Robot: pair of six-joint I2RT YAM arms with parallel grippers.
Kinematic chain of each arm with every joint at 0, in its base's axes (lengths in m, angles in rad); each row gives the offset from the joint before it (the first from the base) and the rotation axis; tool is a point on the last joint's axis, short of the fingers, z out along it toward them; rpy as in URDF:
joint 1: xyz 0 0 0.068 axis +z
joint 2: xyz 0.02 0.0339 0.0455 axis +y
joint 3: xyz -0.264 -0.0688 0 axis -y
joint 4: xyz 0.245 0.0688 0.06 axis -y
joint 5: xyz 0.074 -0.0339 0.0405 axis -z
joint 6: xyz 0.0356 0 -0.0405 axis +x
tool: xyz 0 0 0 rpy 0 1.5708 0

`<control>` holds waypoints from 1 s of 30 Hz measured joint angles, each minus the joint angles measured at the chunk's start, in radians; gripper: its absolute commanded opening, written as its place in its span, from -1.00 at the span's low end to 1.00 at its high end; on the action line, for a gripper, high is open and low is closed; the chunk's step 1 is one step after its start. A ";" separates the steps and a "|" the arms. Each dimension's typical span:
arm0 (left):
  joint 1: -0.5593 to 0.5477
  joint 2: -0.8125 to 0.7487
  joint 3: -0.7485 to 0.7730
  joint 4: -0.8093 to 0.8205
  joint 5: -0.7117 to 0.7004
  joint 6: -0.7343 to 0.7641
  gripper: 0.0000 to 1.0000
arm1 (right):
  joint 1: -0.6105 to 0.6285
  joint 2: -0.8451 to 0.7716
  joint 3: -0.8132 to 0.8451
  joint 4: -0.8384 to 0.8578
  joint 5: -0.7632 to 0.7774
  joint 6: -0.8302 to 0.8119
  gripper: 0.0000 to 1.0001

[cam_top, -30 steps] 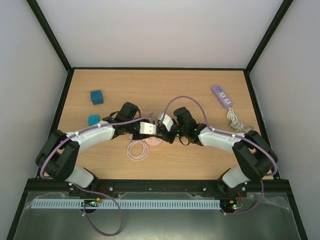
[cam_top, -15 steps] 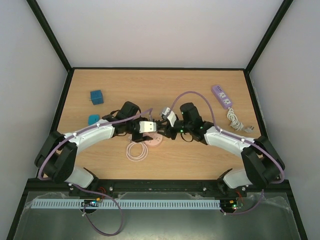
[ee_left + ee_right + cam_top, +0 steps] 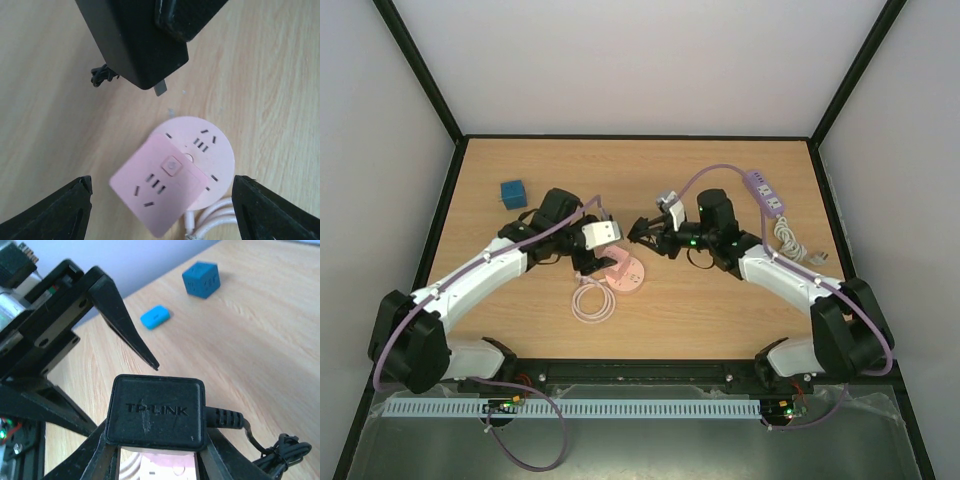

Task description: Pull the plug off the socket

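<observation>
The pink socket (image 3: 625,274) lies on the table, a square top on a round base, with its white cable (image 3: 592,301) coiled beside it. In the left wrist view the socket (image 3: 172,175) sits below and between my left gripper's (image 3: 161,181) open fingers, untouched. My left gripper (image 3: 595,258) hovers just left of the socket. My right gripper (image 3: 642,232) is shut on the black plug (image 3: 157,412), held in the air up and right of the socket. The plug (image 3: 135,40) is clear of the socket, with a bare prong (image 3: 161,89) showing.
A purple power strip (image 3: 763,192) with a white cord (image 3: 790,240) lies at the back right. A blue cube (image 3: 513,193) stands at the back left, and a small blue block (image 3: 155,316) lies near it. Black frame rails edge the table.
My right gripper has pulled away up and to the right with the plug. My left gripper has drawn back to the left. The socket stays on the table.
</observation>
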 measured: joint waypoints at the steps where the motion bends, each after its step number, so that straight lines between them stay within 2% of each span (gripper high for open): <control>1: 0.004 -0.009 0.015 0.000 -0.006 -0.017 0.58 | -0.004 -0.003 0.009 0.011 -0.001 0.027 -0.88; 11: 0.001 -0.018 0.132 0.085 -0.093 -0.231 0.45 | -0.010 0.005 0.043 0.180 0.014 0.345 -0.79; 23: -0.021 -0.001 0.203 0.135 -0.148 -0.302 0.32 | -0.010 0.029 0.064 0.338 0.016 0.601 -0.77; 30: -0.028 0.023 0.245 0.150 -0.137 -0.340 0.06 | -0.010 0.061 0.064 0.403 0.017 0.703 -0.74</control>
